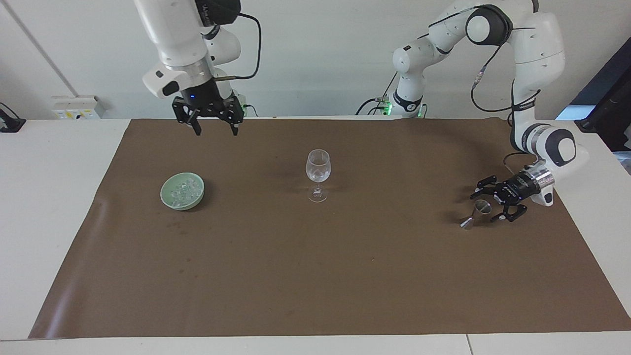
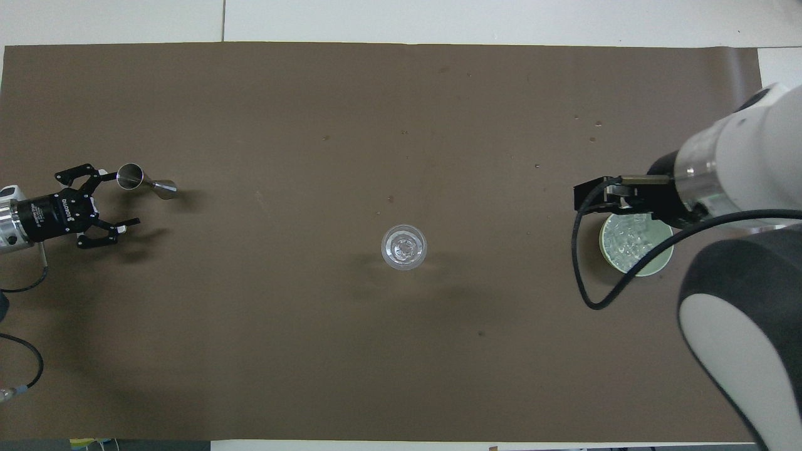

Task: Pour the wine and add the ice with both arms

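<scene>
Currently: both grippers spread, glass upright mid-mat

We see the right gripper [image 1: 215,127] raised high above the mat [image 1: 315,276], toward the right arm's end of the table. Its fingers are spread wide and carry nothing. In the overhead view the right arm's wrist partly covers the bowl [image 2: 645,266]; the facing view shows the gripper well above and apart from it.

We find the bowl [image 1: 182,190], pale green, resting on the mat toward the right arm's end. The ice [image 1: 183,191] lies heaped inside it.

We locate the glass [image 1: 318,175] upright near the middle of the mat, well apart from the bowl. Clear pieces sit in its cup [image 2: 404,246]; we cannot tell how many.

We see the left gripper [image 1: 493,201] low over the mat at the left arm's end, lying nearly level, its fingers spread. The jigger [image 1: 477,213], a small metal double cup, stands on the mat just beside the upper finger in the overhead view [image 2: 145,180]. We cannot tell whether that finger touches it.
</scene>
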Robot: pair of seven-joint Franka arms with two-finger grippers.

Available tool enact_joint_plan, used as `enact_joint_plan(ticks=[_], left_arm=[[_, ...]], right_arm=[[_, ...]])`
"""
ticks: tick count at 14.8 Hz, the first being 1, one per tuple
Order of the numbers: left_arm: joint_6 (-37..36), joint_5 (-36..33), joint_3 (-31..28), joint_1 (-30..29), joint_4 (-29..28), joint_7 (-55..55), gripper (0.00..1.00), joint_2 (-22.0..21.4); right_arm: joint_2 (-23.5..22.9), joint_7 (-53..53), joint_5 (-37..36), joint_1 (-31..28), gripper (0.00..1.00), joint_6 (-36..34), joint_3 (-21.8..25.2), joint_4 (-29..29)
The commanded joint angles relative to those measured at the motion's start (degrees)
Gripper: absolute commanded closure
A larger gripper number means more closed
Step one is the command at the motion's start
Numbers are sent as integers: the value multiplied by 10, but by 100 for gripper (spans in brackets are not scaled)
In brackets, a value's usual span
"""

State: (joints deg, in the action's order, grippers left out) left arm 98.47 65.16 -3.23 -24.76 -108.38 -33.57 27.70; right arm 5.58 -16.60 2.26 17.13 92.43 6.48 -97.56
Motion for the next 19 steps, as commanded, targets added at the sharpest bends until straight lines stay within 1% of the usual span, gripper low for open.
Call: enact_joint_plan(ticks=[1, 3, 4, 5, 6, 8, 9, 10, 12, 14, 16, 19], left_arm=[[-12, -109, 0, -7, 64, 12, 0, -7], [-31, -227, 3, 4, 141, 15, 0, -10], [-49, -264, 5, 10, 179, 15, 0, -10], [-62, -286, 4, 15, 201, 17, 0, -16], [-63, -301, 4, 15, 207, 23, 0, -32], [-64, -331, 7, 16, 208, 66, 0, -71], [-65, -360, 9, 21, 208, 88, 0, -94], [-67, -383, 9, 36, 208, 97, 0, -115], [-95, -411, 8, 63, 208, 97, 0, -150], [-99, -462, 8, 108, 207, 103, 0, -180], [-99, -497, 9, 147, 203, 122, 0, -197], [-95, -533, 8, 193, 201, 221, 0, -210]], right_arm=[[7, 74, -4, -70, 0, -13, -8, -11], [11, 134, 3, -122, 0, -26, -9, -11], [14, 145, 2, -133, 0, -37, -9, -8], [18, 158, 3, -138, 0, -41, -3, -8], [27, 174, 2, -141, 0, -49, 5, -8], [28, 181, -4, -151, 0, -66, 9, -2], [29, 178, -5, -155, 0, -68, 7, 3], [29, 181, -6, -162, 0, -69, 6, 4], [29, 197, -6, -168, 0, -74, 0, 4], [29, 204, -6, -170, 0, -74, -8, 8], [23, 206, -6, -170, 0, -82, -7, 34], [26, 204, -7, -168, 0, -75, -8, 18]])
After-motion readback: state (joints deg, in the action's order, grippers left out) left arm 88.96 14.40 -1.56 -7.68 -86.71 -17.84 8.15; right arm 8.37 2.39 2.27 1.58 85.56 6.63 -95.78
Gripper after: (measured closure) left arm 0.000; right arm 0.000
